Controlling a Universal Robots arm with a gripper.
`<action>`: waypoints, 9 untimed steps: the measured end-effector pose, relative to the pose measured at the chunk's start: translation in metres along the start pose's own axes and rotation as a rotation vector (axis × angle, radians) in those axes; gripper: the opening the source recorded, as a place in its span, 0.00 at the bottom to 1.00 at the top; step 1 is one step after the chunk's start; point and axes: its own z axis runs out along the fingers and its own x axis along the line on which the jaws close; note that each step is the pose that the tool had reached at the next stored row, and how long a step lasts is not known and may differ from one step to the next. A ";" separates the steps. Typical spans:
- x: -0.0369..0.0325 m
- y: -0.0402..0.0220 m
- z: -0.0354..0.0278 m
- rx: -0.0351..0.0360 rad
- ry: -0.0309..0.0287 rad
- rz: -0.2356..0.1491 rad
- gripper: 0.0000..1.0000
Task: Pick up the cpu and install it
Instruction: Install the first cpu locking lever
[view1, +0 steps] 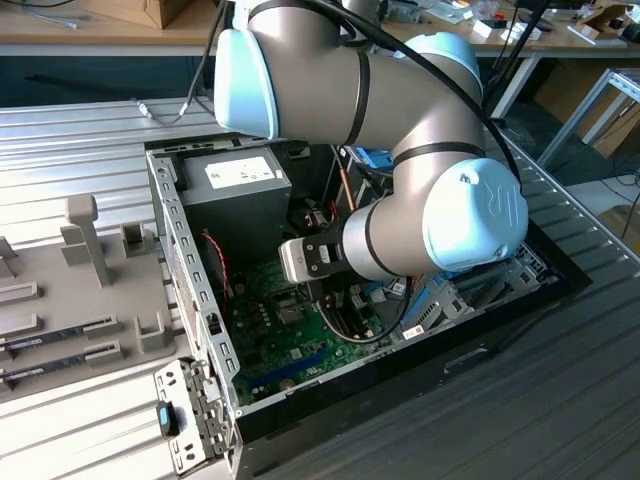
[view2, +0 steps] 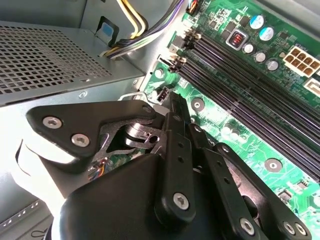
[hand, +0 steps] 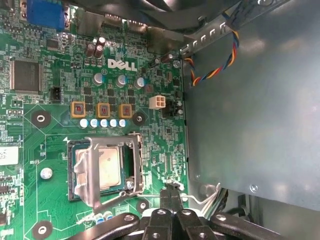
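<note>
Cpu (hand: 107, 167) lies in socket frame (hand: 134, 165); tool (hand: 171, 194) just beside

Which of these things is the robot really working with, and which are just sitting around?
For the job:
- the cpu, lying in its socket frame on the motherboard
- the pincer, beside the socket

Just lying about:
- grey box with white label
- memory sticks on the tray
- coloured wires

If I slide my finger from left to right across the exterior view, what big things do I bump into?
Grey fixture tray → computer case's perforated wall → grey box with a white label → green motherboard → robot arm's blue-capped joint.
</note>
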 end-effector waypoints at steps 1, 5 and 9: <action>-0.0005 -0.0012 -0.0010 -0.0001 -0.0011 0.000 0.11; -0.0036 -0.0029 -0.0013 -0.0002 -0.0061 -0.001 0.11; -0.0119 -0.0034 0.0033 -0.0003 -0.0084 -0.001 0.11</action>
